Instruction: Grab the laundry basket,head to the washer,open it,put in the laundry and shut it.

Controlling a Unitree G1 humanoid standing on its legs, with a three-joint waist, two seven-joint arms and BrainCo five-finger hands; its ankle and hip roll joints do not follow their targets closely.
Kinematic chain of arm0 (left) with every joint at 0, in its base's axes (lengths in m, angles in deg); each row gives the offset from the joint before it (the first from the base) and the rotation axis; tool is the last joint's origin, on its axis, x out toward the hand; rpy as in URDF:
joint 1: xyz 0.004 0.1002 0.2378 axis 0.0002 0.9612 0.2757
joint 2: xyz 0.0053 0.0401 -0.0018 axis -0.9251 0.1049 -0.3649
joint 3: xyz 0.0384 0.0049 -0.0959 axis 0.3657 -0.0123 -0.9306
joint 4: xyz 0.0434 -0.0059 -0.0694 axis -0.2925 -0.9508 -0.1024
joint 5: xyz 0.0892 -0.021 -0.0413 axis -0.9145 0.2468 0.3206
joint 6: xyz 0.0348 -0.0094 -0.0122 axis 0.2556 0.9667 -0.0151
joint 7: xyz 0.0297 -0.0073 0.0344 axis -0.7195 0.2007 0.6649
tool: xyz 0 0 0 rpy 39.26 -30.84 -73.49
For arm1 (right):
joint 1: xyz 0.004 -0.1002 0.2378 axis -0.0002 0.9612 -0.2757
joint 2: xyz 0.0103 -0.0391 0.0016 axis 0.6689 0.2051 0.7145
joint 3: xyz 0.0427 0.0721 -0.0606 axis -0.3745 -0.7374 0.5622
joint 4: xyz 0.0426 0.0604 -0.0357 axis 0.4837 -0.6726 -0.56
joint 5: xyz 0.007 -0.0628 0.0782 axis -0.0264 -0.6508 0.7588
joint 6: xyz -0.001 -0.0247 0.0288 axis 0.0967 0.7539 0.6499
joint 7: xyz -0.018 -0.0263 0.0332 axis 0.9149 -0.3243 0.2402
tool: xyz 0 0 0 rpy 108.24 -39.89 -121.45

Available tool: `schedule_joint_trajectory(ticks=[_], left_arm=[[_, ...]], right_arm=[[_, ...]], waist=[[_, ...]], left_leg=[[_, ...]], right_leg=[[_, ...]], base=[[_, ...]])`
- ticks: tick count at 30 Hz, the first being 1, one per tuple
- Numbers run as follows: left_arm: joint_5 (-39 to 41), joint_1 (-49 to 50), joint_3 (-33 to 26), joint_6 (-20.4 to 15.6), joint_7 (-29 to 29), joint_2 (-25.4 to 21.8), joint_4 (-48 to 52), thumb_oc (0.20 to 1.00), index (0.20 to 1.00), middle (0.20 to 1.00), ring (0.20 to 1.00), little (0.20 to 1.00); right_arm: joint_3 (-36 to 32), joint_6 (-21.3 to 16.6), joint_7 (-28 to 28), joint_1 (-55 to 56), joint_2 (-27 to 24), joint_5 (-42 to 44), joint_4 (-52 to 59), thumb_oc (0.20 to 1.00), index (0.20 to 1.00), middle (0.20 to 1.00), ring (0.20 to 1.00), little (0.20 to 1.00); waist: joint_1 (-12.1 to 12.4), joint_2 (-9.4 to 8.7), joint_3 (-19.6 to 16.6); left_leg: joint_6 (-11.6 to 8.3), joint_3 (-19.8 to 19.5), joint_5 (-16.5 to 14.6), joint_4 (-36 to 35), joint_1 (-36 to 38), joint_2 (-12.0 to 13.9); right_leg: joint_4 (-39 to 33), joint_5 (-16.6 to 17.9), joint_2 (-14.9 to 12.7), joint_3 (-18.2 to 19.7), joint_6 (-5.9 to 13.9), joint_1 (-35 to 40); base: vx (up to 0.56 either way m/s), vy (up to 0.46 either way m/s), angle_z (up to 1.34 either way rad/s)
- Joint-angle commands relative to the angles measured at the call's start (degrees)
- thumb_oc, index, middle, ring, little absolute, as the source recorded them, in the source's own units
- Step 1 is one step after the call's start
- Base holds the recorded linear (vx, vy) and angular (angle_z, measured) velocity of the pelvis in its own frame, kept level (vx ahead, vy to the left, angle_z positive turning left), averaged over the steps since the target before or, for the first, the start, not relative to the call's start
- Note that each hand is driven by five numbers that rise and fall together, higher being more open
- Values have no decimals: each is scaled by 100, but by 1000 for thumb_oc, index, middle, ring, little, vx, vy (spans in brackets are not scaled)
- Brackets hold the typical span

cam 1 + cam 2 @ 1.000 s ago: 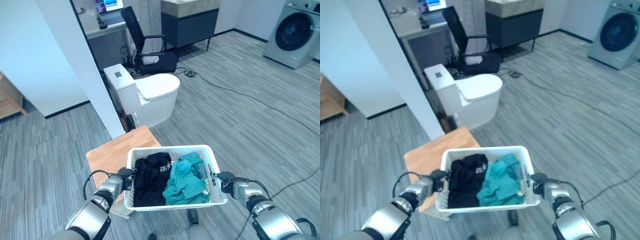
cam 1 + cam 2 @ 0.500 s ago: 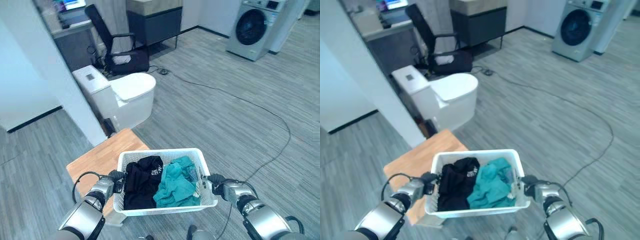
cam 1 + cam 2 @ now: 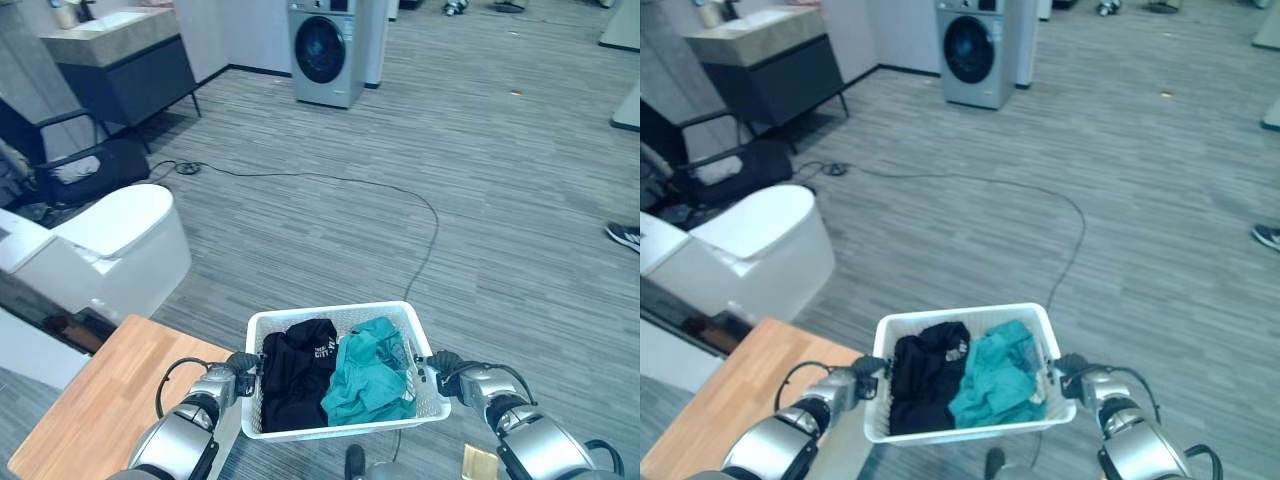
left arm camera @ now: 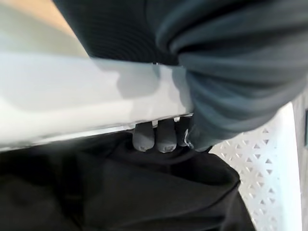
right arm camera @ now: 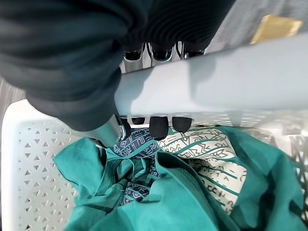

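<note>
Floor: grey striped planks, a black cable trailing across it.
Far wall: dark cabinet with a pale top.
Left: white toilet; black chair behind it.
Near left: wooden desk.
Right edge: a person's shoe.

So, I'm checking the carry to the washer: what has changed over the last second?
The view has swung round: the washer, earlier at the far right edge, now stands ahead near top centre, while the toilet and wooden table have slid left. That is the camera turning. Unchanged: left hand and right hand grip the laundry basket rims, black and teal clothes inside.
</note>
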Motion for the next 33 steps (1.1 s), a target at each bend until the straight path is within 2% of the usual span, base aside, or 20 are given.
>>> schedule_joint_trajectory(ticks=[1,3,5,9,13,15,16,18,19,21,25,33], left_arm=[[154,-634,-19,-366,96,-148,-166,200,200,200,200,200],[179,-546,-26,-391,145,-111,-157,200,200,200,200,200],[199,-514,12,-411,179,-62,-167,200,200,200,200,200],[44,-453,11,-401,149,-3,-223,200,200,200,200,200],[42,-426,26,-426,186,-49,-135,200,200,200,200,200],[8,-436,29,-437,214,-73,-90,200,200,200,200,200],[-88,-482,58,-485,326,-159,5,200,200,200,200,200],[-75,-557,75,-503,345,-197,-2,200,200,200,200,200],[-74,-558,74,-503,344,-198,-3,200,200,200,200,200],[-144,-573,101,-449,273,-218,-151,200,200,200,200,200],[-207,-409,-25,-456,231,-181,-173,200,200,200,200,200],[-264,-344,-49,-473,266,-94,-199,200,200,200,200,200]], right_arm=[[137,-269,-391,-527,68,-23,-78,200,200,200,200,200],[133,-296,-378,-451,27,-45,-30,200,200,200,200,200],[153,-322,-383,-420,-1,-100,3,200,200,200,200,200],[162,-270,-432,-369,33,-271,-57,200,200,200,200,200],[241,-244,-522,-360,104,-448,-33,200,200,200,200,200],[273,-252,-529,-383,122,-501,27,200,200,200,200,200],[312,-303,-475,-469,238,-564,99,200,200,200,200,200],[432,-324,-479,-538,332,-688,46,200,200,200,200,200],[432,-325,-480,-540,334,-689,44,200,200,200,200,200],[473,-346,-464,-502,434,-774,-242,200,200,200,200,200],[216,-377,-444,-216,435,-460,-168,200,200,200,200,200],[-72,-380,-479,69,405,-239,-252,200,200,200,200,200]], waist=[[111,103,-53],[172,178,-31],[186,257,-12],[48,370,-166],[106,398,-277],[128,399,-248],[238,414,-125],[294,367,-107],[286,369,-100],[307,261,-179],[252,189,-408],[194,133,-596]], left_leg=[[333,-43,552,-1516,-257,-428],[262,-407,877,-1906,-403,-473],[179,-575,1109,-2172,-430,-426],[279,-397,888,-2431,13,-491],[407,-174,759,-2763,407,-577],[437,-115,741,-2788,438,-577],[469,66,681,-2788,487,-503],[433,215,631,-2788,546,-500],[432,208,629,-2788,552,-497],[472,113,569,-2758,635,-535],[470,78,448,-2788,835,-585],[528,-16,307,-2788,888,-700]], right_leg=[[-327,31,-116,243,878,490],[-325,2,-70,385,878,570],[-306,-45,-9,502,866,600],[-301,-161,-80,686,933,735],[179,-211,-182,857,1075,579],[402,-178,-190,852,1150,427],[896,-103,-280,480,1288,-25],[478,67,-452,-45,1278,-148],[461,74,-449,-54,1277,-130],[199,135,-379,234,1192,11],[-193,130,-363,161,1168,383],[-255,130,-469,124,1226,552]], base=[[140,30,-105],[169,66,-35],[143,81,-30],[179,177,-41],[144,174,-44],[-14,77,-50],[-92,49,-56],[-74,18,-50],[27,-19,-81],[74,-14,-44],[167,14,7],[74,70,4]])
